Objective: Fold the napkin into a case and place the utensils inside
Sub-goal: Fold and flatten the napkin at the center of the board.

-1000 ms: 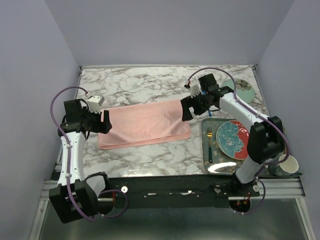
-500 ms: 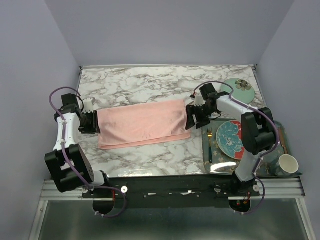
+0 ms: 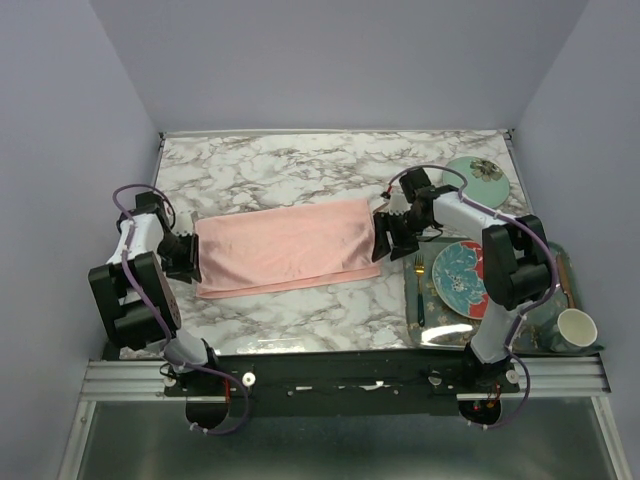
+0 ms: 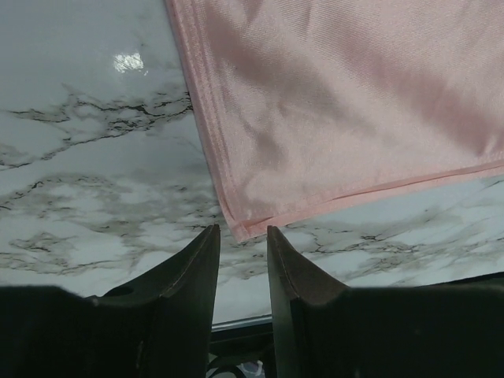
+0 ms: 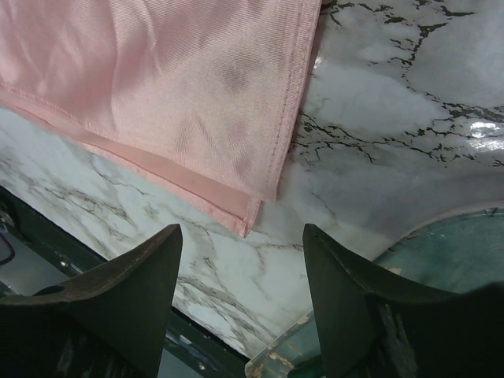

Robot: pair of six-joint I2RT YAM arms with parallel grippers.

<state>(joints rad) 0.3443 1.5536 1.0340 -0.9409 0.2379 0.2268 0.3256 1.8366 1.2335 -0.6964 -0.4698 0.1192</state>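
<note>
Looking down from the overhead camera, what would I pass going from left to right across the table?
Left tool → pink napkin → right tool → fork → patterned plate → white cup.

The left gripper [image 4: 242, 230] shows as two dark fingers [image 4: 185, 283] with a narrow gap between them and nothing clamped in it. Just past their tips lies the near left corner of the napkin [image 4: 339, 102], flat on the marble table [image 4: 94, 173]. The pink satin spreads far and right from that corner, with straight hemmed edges and faint creases. A bright glare sits on the marble left of the cloth. Between the fingers, the table's near edge meets a dark frame [image 4: 239, 342].
</note>
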